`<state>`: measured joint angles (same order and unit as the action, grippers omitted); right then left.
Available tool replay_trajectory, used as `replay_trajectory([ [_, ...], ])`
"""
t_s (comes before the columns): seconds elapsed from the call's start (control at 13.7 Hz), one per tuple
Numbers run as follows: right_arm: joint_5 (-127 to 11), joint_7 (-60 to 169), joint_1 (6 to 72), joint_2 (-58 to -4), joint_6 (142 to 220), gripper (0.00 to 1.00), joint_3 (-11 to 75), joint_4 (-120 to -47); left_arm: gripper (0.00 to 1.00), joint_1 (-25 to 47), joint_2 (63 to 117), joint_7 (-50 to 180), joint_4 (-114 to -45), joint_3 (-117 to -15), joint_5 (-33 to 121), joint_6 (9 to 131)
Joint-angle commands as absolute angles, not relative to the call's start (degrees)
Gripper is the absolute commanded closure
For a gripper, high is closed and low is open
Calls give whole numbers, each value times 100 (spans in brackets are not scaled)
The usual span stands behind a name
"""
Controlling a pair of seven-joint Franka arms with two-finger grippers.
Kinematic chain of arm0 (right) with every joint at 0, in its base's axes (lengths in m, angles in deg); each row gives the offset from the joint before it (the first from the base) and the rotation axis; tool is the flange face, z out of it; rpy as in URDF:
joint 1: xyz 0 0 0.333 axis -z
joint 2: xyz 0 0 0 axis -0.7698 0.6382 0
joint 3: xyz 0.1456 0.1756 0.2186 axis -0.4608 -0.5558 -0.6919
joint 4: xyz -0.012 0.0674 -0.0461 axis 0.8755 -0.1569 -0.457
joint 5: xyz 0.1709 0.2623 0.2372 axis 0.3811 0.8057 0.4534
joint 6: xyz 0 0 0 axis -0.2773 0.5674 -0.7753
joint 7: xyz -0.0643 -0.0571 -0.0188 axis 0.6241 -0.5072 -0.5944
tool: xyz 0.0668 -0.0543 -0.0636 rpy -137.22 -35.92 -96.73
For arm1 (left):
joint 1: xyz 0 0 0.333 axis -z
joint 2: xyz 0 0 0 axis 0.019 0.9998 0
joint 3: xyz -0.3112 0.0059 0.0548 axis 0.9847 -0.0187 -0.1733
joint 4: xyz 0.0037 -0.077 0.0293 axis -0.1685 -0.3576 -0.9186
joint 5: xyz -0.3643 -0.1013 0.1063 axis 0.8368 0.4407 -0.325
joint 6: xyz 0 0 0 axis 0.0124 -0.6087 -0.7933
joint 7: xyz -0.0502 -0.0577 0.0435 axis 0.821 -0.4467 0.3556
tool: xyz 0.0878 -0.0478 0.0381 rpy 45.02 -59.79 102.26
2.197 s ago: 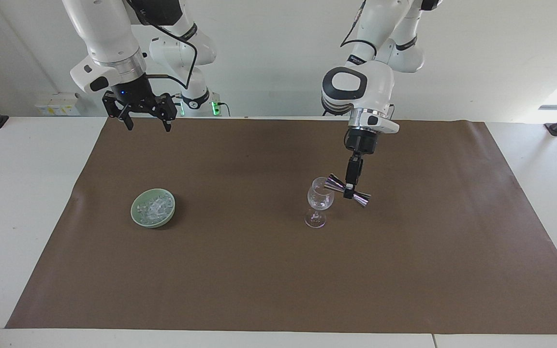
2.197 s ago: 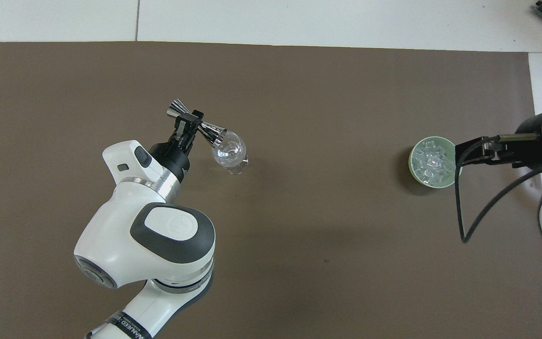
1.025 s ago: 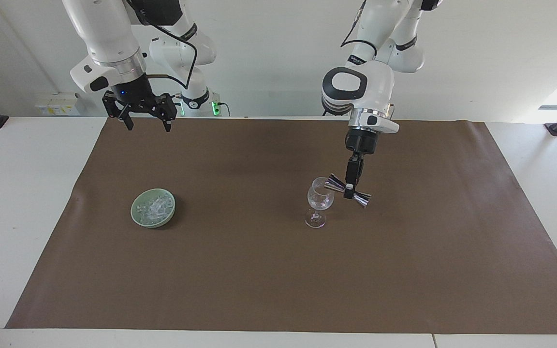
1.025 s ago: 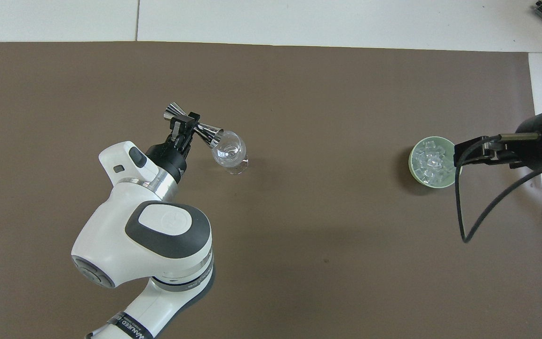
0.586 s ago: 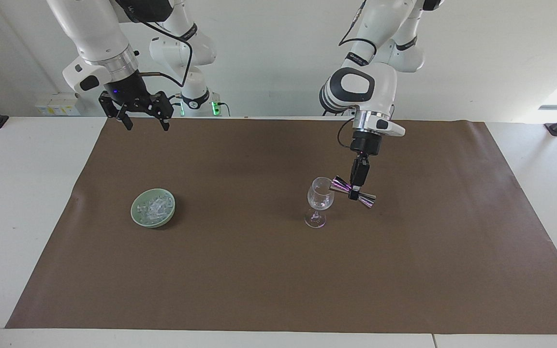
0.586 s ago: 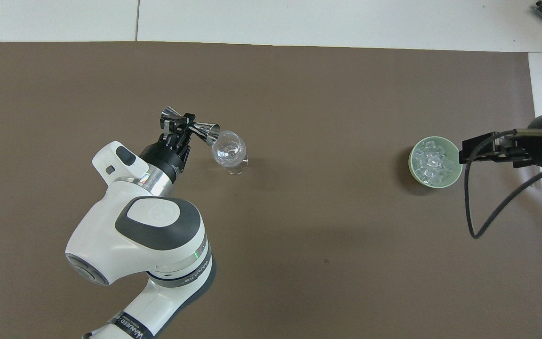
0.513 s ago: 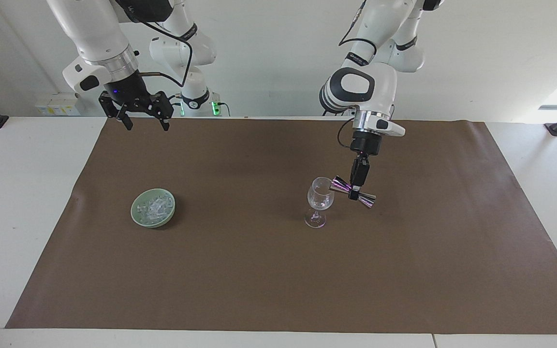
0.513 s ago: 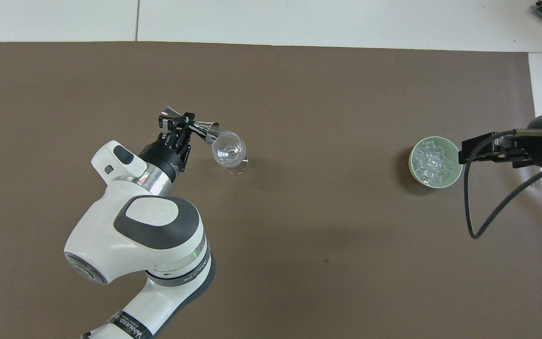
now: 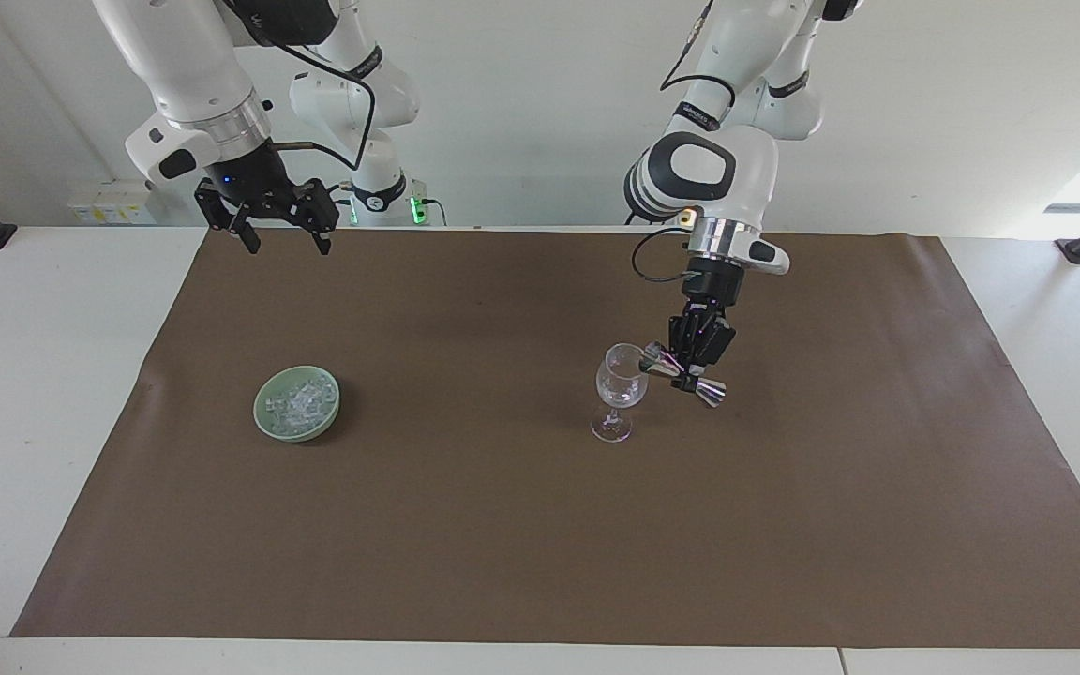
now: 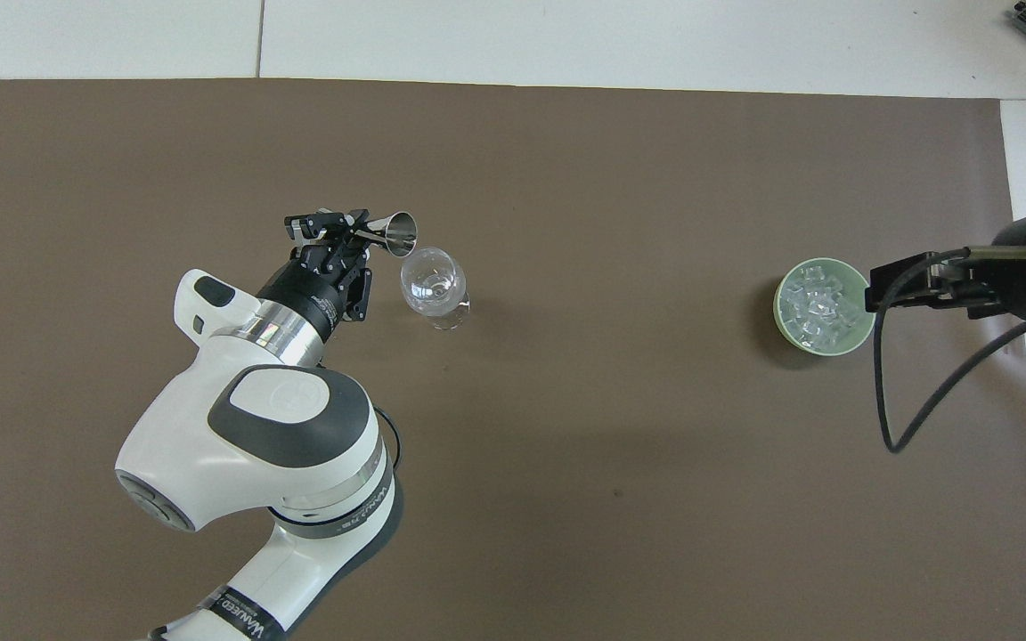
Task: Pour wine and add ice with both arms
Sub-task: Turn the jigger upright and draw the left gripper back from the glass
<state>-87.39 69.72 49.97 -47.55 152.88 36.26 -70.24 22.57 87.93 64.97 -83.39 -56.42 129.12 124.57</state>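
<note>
The desk (image 9: 52,394) carries a brown mat (image 9: 540,525) that covers most of its top.

Ice (image 9: 299,403) (image 10: 820,305): a heap of small clear, glassy chunks with bright highlights, each far smaller than the bowl of the wine glass. The heap lies in a shallow pale green bowl (image 9: 265,424) (image 10: 781,320) on the mat, toward the right arm's end of the desk. In the overhead view the bowl sits at 3 o'clock from the wine glass, well apart from it.

Wine glass (image 9: 619,391) (image 10: 434,286): clear, stemmed, upright on the mat, toward the left arm's end of the desk. Its contents cannot be read.

Left claw (image 9: 693,361) (image 10: 341,239): clamped on the narrow waist of a silver double-cone jigger (image 9: 680,371) (image 10: 379,232). The jigger lies tilted, nearly on its side. In the overhead view one open cone mouth points toward 3 o'clock and sits just beside the glass rim, at about 11 o'clock from the glass. Whether the cone touches the rim cannot be told.

Right claw (image 9: 283,236) (image 10: 900,287): fingers apart, holding nothing. It hangs high over the right arm's end of the mat. In the overhead view it appears at 3 o'clock from the green bowl, just beside its rim; the facing view shows it raised well above the desk.
</note>
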Motion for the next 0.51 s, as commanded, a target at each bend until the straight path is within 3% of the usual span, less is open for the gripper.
replay_trajectory([
  [0.0,-8976,6848,5008,-4771,15238,0,3550,-6932,100,2176,8723,5940,-8293,-5611,13049,12360],
  [0.44,-8888,6831,4999,-4824,15238,0,3541,-7055,100,2036,8731,4637,-8214,-5646,13049,12359],
])
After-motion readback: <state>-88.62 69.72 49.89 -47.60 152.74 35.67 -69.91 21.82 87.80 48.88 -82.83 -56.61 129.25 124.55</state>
